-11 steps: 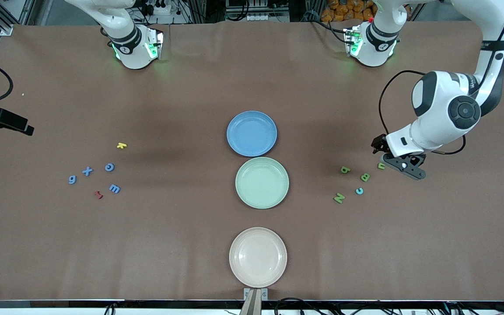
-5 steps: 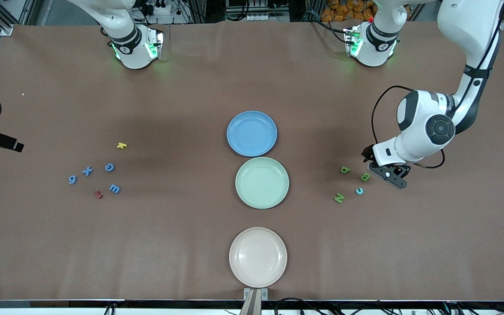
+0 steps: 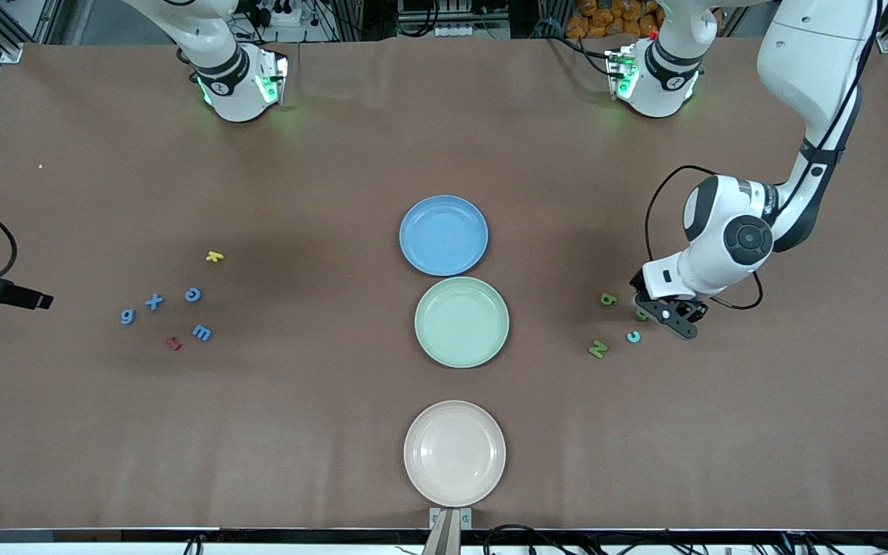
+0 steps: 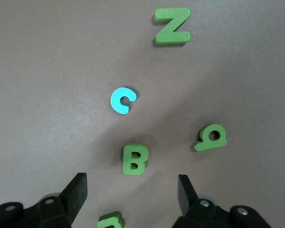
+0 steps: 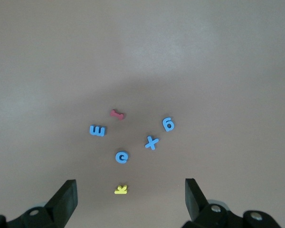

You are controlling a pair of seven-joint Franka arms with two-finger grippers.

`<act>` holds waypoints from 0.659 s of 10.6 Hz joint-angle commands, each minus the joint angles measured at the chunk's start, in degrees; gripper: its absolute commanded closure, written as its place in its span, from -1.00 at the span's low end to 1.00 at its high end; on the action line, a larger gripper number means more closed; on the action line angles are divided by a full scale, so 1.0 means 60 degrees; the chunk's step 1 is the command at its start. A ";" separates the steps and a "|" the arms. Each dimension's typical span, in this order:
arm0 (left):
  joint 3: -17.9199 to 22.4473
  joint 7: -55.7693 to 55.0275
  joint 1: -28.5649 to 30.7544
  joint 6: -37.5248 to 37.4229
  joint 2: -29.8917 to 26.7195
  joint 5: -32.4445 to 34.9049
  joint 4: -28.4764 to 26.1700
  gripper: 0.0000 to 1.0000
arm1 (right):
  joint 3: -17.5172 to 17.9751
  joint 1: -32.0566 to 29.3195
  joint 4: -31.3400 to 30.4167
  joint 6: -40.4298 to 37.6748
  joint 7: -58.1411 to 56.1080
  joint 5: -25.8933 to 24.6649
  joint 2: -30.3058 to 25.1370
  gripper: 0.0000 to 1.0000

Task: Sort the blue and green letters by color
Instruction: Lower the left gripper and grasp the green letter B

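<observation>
Four blue letters lie toward the right arm's end: g (image 3: 127, 316), x (image 3: 153, 301), c (image 3: 193, 294), m (image 3: 202, 332). Green letters lie toward the left arm's end: q (image 3: 608, 299), N (image 3: 597, 349), B (image 4: 134, 159), with a light blue c (image 3: 633, 337) among them. My left gripper (image 3: 664, 314) is open and empty, low over the B; another green letter (image 4: 110, 221) lies between its fingers. My right gripper (image 5: 129, 185) is open and empty, high over the blue group (image 5: 122, 156).
A blue plate (image 3: 443, 235), a green plate (image 3: 462, 321) and a beige plate (image 3: 454, 452) stand in a row mid-table. A yellow k (image 3: 214, 257) and a dark red letter (image 3: 173, 343) lie with the blue letters.
My left gripper has moved toward the middle of the table and lower, from beside the green letters to over the B. The right arm's black part at the view's edge has shifted lower.
</observation>
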 commanded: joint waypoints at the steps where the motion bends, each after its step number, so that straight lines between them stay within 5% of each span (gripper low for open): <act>1: -0.0027 0.0099 0.0038 0.0207 0.0237 0.0229 0.0101 -0.64 | 0.0107 -0.0305 0.0144 0.0017 0.0049 -0.0036 0.0092 -1.00; 7: -0.0027 0.0056 0.0023 0.0750 0.0721 0.0229 0.0116 -0.21 | 0.0107 -0.0217 0.0144 0.0940 0.0035 -0.0067 0.0678 -1.00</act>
